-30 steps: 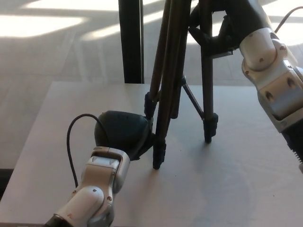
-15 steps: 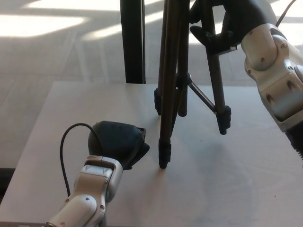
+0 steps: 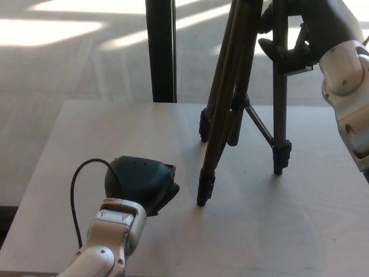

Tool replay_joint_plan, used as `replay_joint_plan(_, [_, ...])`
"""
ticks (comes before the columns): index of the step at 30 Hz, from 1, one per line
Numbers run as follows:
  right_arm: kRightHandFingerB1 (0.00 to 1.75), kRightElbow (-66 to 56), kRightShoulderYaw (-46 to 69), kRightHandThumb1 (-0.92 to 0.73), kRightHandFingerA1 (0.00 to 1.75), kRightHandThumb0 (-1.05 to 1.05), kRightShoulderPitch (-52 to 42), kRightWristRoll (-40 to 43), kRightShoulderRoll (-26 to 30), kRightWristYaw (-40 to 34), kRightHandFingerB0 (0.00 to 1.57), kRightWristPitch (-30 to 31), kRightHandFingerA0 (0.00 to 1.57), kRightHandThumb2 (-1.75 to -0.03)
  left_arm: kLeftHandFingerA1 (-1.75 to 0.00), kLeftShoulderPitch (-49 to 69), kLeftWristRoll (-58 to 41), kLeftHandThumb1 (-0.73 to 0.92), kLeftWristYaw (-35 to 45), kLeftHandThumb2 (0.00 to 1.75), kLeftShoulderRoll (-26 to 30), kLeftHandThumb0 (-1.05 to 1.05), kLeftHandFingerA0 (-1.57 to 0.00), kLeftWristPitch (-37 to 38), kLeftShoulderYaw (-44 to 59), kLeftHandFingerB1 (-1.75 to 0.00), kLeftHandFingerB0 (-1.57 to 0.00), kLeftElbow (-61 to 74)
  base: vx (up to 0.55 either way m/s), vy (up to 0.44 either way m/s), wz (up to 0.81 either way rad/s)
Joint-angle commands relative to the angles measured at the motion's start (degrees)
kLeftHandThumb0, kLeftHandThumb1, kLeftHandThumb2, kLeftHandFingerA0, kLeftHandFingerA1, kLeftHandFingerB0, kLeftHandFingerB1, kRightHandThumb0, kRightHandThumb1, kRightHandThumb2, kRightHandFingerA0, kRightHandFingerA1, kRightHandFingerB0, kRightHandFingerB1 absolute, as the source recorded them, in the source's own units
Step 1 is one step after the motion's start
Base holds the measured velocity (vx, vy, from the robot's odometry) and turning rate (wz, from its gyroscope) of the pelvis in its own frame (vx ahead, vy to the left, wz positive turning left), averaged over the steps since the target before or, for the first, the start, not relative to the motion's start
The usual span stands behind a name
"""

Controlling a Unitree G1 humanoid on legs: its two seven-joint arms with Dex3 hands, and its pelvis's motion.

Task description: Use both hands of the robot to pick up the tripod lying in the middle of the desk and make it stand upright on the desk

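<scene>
Upright, one tripod (image 3: 242, 109) shows three legs, right hand (image 3: 297, 34) clasping one; left hand (image 3: 141, 184) clenched.

Legible text, labels, brands, numbers, signs: none; nothing readable is showing on the tripod (image 3: 242, 104), on either robot hand, or on the desk (image 3: 277, 231); all surfaces are appearing unmarked in this view.

The left hand (image 3: 141, 183) sits low at the lower left, its black back turned up toward the camera and its fingers drawn in on nothing; its white forearm rises from the bottom edge. The right hand (image 3: 300, 40) is raised at the upper right, clasped around the tripod (image 3: 242, 98), its white wrist slanting down the right edge.
</scene>
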State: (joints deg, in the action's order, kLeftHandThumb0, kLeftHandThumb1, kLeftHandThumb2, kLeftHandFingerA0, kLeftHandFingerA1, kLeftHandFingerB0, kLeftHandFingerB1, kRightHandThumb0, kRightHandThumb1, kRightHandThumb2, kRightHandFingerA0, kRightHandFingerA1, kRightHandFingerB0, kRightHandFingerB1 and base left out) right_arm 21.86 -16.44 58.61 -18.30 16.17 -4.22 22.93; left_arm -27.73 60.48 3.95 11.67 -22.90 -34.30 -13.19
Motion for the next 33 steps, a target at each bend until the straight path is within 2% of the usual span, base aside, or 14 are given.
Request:
replay_joint_plan(1, [1.22, 0.43, 1.04, -0.51, 1.71, -0.23, -2.61, -2.65, 0.96, -0.25, 0.81, 1.13, 0.89, -1.09, -1.72, 1.15, -0.45, 0.73, 0.01, 0.81, 1.26, -0.30, -0.87, 1.27, 0.23, -1.36, -0.77, -0.05, 0.00, 0.000, 0.00])
replay_joint_plan(3, [0.70, 0.15, 0.55, -0.62, 1.46, -0.27, -2.76, -1.39, 2.38, 4.83, 0.79, 1.09, 0.81, -0.75, -1.74, 1.34, -0.98, 0.70, -0.32, 0.79, 0.98, -0.27, -0.85, 1.33, 0.59, -1.31, -0.73, -0.27, 0.00, 0.000, 0.00])
replay_joint_plan(6, [0.49, 0.96, 0.16, -0.69, 1.20, -0.31, -1.38, -0.90, 2.33, 7.87, 0.64, 3.03, 0.74, -0.61, -1.72, 0.95, -0.84, 0.69, 0.29, 0.78, 1.01, -0.25, -0.83, 1.09, 0.60, -1.23, -0.69, -0.22, 0.00, 0.000, 0.00])
replay_joint_plan(8, [0.52, 0.48, -0.14, -0.53, 0.87, -0.55, -0.99, -0.39, 2.79, 10.64, 0.33, 3.40, 0.76, -0.90, -1.72, 0.82, -0.97, 0.68, -0.37, 0.74, 0.82, -0.26, -0.82, 1.33, 0.70, -1.20, -0.70, -0.41, 0.00, 0.000, 0.00])
replay_joint_plan(9, [0.34, -0.05, -0.59, -0.68, 0.83, -0.57, -0.78, -0.38, 3.08, 12.28, 0.34, 3.90, 0.73, -0.60, -1.65, 0.83, -1.30, 0.66, -1.03, 0.77, 0.79, -0.23, -0.92, 1.90, 0.85, -1.18, -0.74, -0.44, 0.00, 0.000, 0.00])
replay_joint_plan(12, [0.30, -0.89, -1.91, -0.69, 0.56, -0.65, -0.66, -0.76, 4.06, 15.21, 0.17, 3.83, 0.45, -0.61, -1.70, 1.16, -1.81, 0.64, -2.07, 0.78, 0.47, -0.19, -0.96, 2.27, 1.29, -1.25, -0.72, -0.04, 0.00, 0.000, 0.00])
replay_joint_plan(13, [0.38, -1.33, -2.50, -0.55, 0.56, -0.72, -0.43, -1.01, 4.23, 16.14, 0.06, 4.97, 0.23, -0.90, -1.73, 1.20, -1.84, 0.63, -2.34, 0.73, 0.50, -0.25, -1.01, 2.56, 1.32, -1.21, -0.72, -0.10, 0.00, 0.000, 0.00])
replay_joint_plan(14, [0.11, -2.29, -3.45, -0.56, 0.43, -0.86, -0.72, -1.60, 4.33, 16.82, 0.10, 5.72, 0.01, -0.91, -1.74, 1.69, -2.08, 0.67, -2.95, 0.70, 0.40, -0.26, -0.83, 2.81, 1.54, -1.26, -0.70, 0.10, 0.00, 0.000, 0.00])
replay_joint_plan(16, [0.06, -2.59, -3.87, -0.60, 0.18, -0.92, -0.78, -1.94, 4.50, 17.12, 0.00, 5.90, 0.00, -0.96, -1.71, 1.86, -2.28, 0.66, -3.33, 0.65, 0.29, -0.28, -0.84, 3.03, 1.73, -1.13, -0.74, 0.08, 0.00, 0.000, 0.00])
replay_joint_plan(19, [0.16, -3.08, -4.77, -0.71, 0.11, -0.81, -0.71, -2.68, 4.71, 17.71, 0.00, 6.58, 0.00, -0.62, -1.70, 2.10, -2.51, 0.64, -3.87, 0.62, 0.11, -0.29, -0.86, 3.38, 2.06, -0.99, -0.76, -0.01, 0.00, 0.000, 0.00])
replay_joint_plan(21, [0.04, -3.68, -5.98, -0.61, 0.17, -0.99, -0.63, -3.96, 4.88, 18.42, 0.00, 7.83, 0.00, -0.99, -1.54, 1.98, -1.35, 0.66, -2.67, 0.60, 0.53, -0.37, -0.92, 2.73, 1.45, -0.58, -0.63, 0.03, 0.00, 0.000, 0.00])
replay_joint_plan(23, [0.00, -3.95, -7.23, -0.74, 0.00, -0.96, -0.39, -4.99, 5.21, 19.97, 0.00, 9.84, 0.00, -0.62, -1.45, 1.93, -1.18, 0.64, -1.42, 0.59, 0.49, -0.44, -0.91, 2.25, 1.31, -0.58, -0.61, 0.35, 0.00, 0.000, 0.00])
replay_joint_plan(30, [0.00, -5.20, -9.15, -0.63, 0.00, -1.02, -0.14, -6.92, 6.84, 23.46, 0.00, 12.83, 0.00, -0.84, -1.41, 2.17, -0.47, 0.56, -0.81, 0.60, 1.14, -0.57, -0.91, 2.53, 0.97, -0.61, -0.62, 1.88, 0.00, 0.000, 0.00])
replay_joint_plan(33, [0.00, -6.77, -8.49, -0.75, 0.00, -1.05, -1.15, -7.04, 7.78, 24.44, 0.00, 14.49, 0.00, -0.63, -0.97, 2.89, -1.62, 0.63, 0.94, 0.59, 2.09, -0.61, -0.72, 2.78, 1.65, -0.50, -0.51, 3.06, 0.00, 0.000, 0.00])
